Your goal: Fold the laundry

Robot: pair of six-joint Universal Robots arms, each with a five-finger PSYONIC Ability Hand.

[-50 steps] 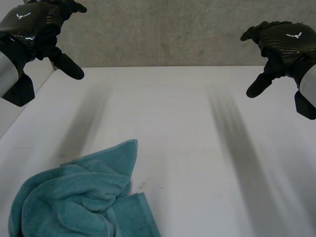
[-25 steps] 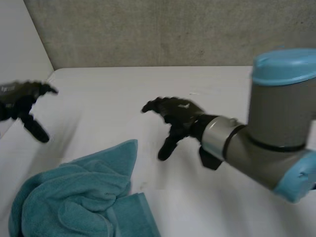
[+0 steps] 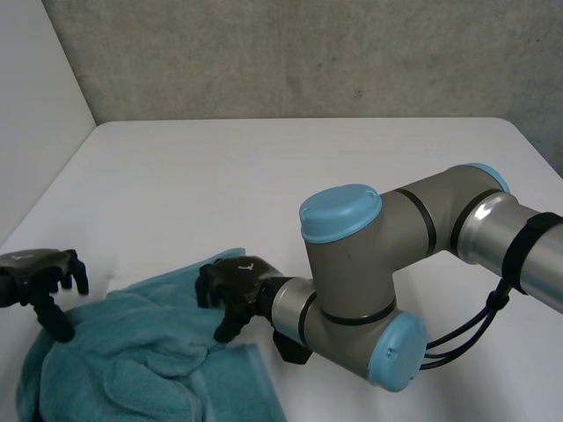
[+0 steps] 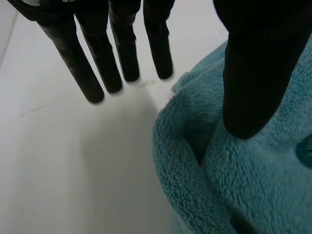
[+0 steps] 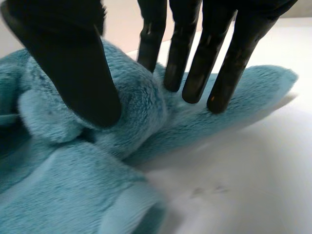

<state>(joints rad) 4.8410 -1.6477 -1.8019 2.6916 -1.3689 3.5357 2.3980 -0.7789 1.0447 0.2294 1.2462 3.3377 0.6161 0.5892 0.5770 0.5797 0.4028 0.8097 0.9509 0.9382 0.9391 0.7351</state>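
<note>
- The left robot hand (image 3: 37, 274) is released. Its fingers (image 4: 100, 68) hang straight over bare tabletop just beside the towel's outer edge, and the thumb sits above a rolled fold without pinching it.
- The right robot hand (image 3: 236, 283) is released too. Its straight fingers reach onto the towel's upper corner, and the thumb stands on the other side of a raised bunch (a straddle, not a grip yet).
- A second ago both hands were high above the far tabletop. They have since dropped to the towel, with the right arm (image 3: 369, 264) swinging across the middle to get there.
- The teal towel (image 3: 132, 365) lies crumpled at the near left of the white tabletop (image 3: 290, 176), in the same heap as before and not yet folded.
- I judge the approach to be over and the grasp to be next. Each hand needs to close on an edge or corner so the heap can be lifted and spread flat before any fold.
</note>
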